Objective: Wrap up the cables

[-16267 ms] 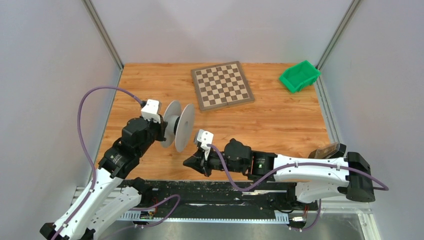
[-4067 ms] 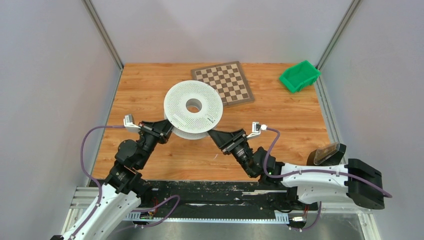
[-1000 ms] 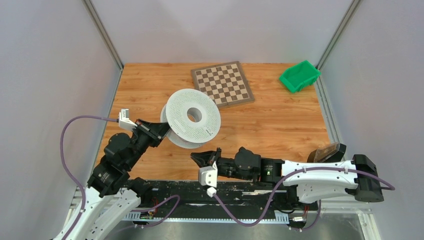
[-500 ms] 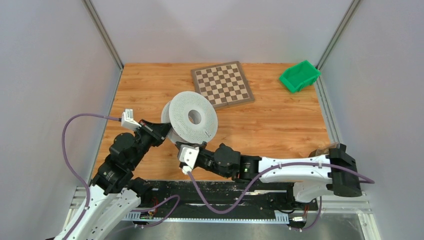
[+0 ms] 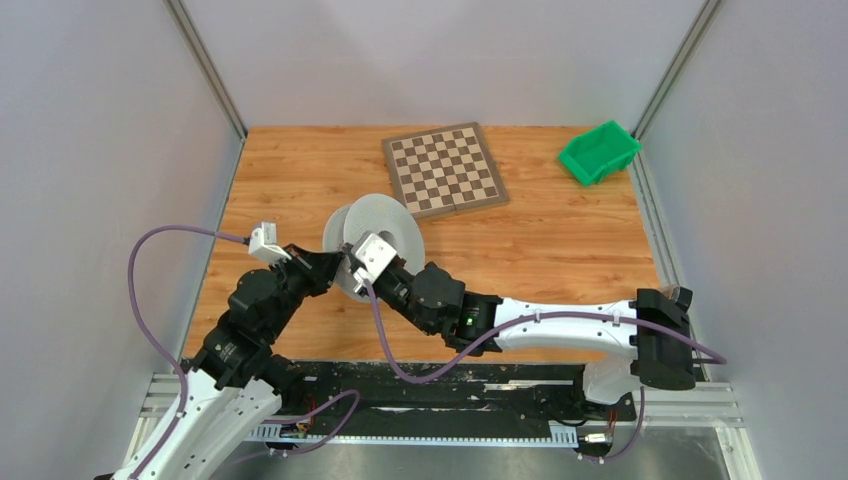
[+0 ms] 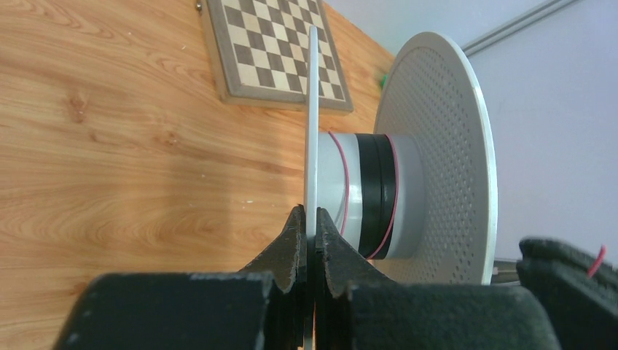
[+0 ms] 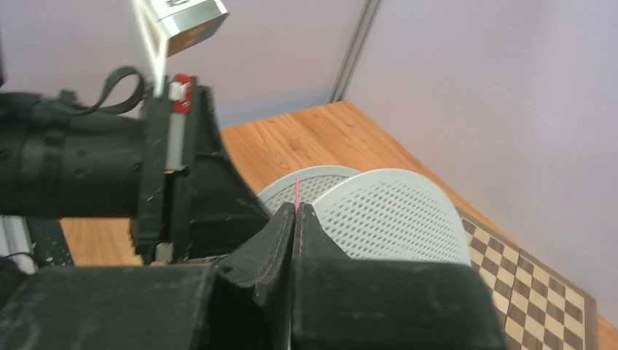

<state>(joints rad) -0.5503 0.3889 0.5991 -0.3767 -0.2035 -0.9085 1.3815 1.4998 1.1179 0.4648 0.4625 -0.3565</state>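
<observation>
— Left pincer (image 6: 309,232), how does it stand?
— Clamped tight on the nearer flange of the spool (image 6: 436,138). The thin white disc runs between the two fingers.
— And the right pincer (image 7: 295,219)?
— Pressed together on a thin red cable (image 7: 297,191), which pokes up a little out of the tips. It sits just beside the spool, facing the left arm.
— Where is the spool itself?
— Over the left-middle of the desk (image 5: 560,240), axle tilted steeply up, both perforated flanges leaning over. A few red turns lie round the hub, next to a black band. Whether its lower rim touches the wood I cannot tell from these angles.
— Anything beyond it?
— The chessboard (image 5: 444,170) lies flat just behind it. A green bin (image 5: 598,152) sits in the far right corner, well apart.
</observation>
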